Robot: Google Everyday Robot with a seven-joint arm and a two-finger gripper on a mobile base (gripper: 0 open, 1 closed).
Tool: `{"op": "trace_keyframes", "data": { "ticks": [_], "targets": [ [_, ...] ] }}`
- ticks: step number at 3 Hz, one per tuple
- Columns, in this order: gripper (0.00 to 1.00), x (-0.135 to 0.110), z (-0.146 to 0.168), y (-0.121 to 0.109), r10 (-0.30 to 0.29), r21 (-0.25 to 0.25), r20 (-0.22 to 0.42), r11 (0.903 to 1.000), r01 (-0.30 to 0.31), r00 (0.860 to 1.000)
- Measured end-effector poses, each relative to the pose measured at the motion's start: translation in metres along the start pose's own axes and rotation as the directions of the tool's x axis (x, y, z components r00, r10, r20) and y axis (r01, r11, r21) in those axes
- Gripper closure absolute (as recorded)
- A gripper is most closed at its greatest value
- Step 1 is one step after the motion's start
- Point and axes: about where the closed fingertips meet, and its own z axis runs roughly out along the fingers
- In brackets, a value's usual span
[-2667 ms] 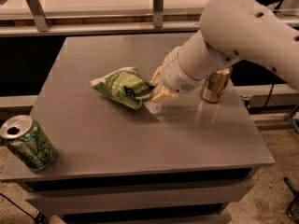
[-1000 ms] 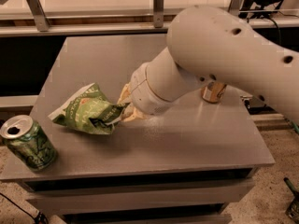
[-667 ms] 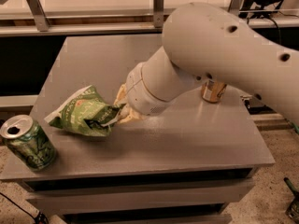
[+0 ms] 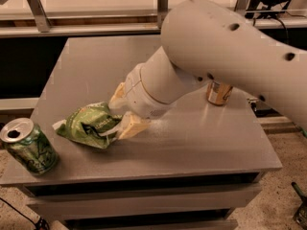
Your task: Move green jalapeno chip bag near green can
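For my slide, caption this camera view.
Gripper releases green chip bag on the table near its front edge, close to the green can.

The arm, itself cut off at the right edge, hides the upper part of the gold-brown can — and the gripper, set against the green jalapeno chip bag, masks its right end.

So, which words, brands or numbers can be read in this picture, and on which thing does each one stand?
No text can be read here.
green jalapeno chip bag, being released at its right end by the gripper: dark and white markings, too blurred to read.
green can, front left: pale leafy pattern, no legible word.
gold-brown can, partly hidden behind the arm: pale label, unreadable.
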Motion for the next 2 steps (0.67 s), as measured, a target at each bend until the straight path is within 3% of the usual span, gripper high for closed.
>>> {"op": "trace_keyframes", "data": {
  "ticks": [1,2],
  "targets": [
    [0.0,-0.002,-0.0011,0.0,-0.004,0.002,-0.002,1.0,0.004,1.0],
    [0.0,-0.002,-0.0011,0.0,-0.004,0.002,-0.002,1.0,0.004,1.0]
  ]
}}
